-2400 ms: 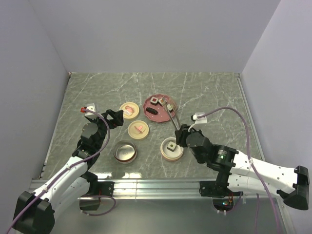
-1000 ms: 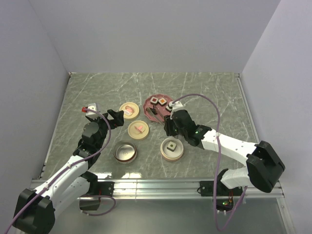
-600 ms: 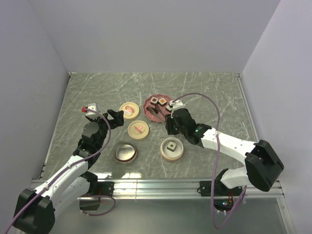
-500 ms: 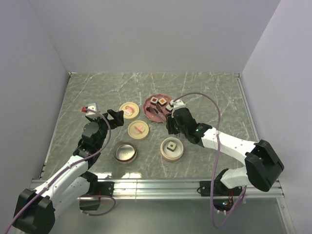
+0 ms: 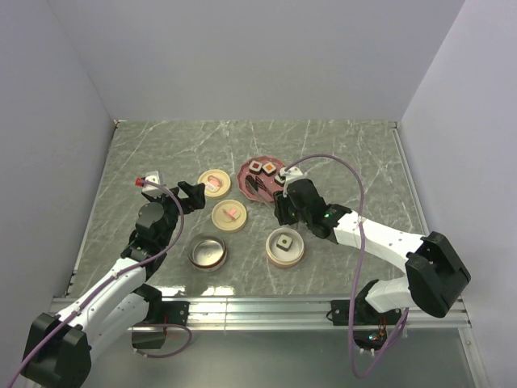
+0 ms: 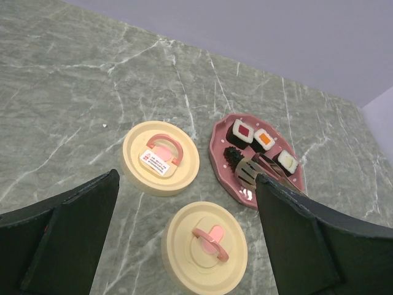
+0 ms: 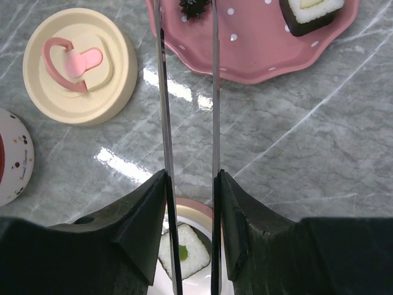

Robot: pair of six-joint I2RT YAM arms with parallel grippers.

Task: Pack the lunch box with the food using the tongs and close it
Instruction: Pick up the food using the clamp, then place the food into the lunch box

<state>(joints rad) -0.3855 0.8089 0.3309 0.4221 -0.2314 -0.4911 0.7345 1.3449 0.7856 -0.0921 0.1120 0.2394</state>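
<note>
My right gripper [image 5: 282, 207] [image 7: 190, 178] is shut on the tongs [image 5: 263, 188] [image 7: 215, 92]. Their two slim arms stand apart and reach over the pink plate [image 5: 245, 173] [image 7: 245, 67]. The tips [image 6: 247, 172] are at the all-dark piece [image 6: 232, 153] [image 7: 194, 5]; contact is unclear. Three cubes [image 6: 244, 129] [image 6: 264, 139] [image 6: 287, 161] lie on the plate's far side. The lunch box [image 5: 271, 252] [image 7: 198, 206], under my right wrist, holds a green-topped cube [image 5: 284, 242] [image 7: 182, 252]. My left gripper [image 5: 191, 196] [image 6: 187, 178] is open and holds nothing, left of the plate.
Two cream round lids with pink handles [image 5: 214, 182] [image 5: 229, 215] lie left of the plate, seen closer in the left wrist view [image 6: 161, 157] [image 6: 207, 238]. A round metal bowl [image 5: 208, 251] sits near the front, left of the lunch box.
My right arm has reached out from beside the lunch box toward the plate, carrying the tongs; over the last second their tips only edged toward the dark piece. The left arm stayed still.
</note>
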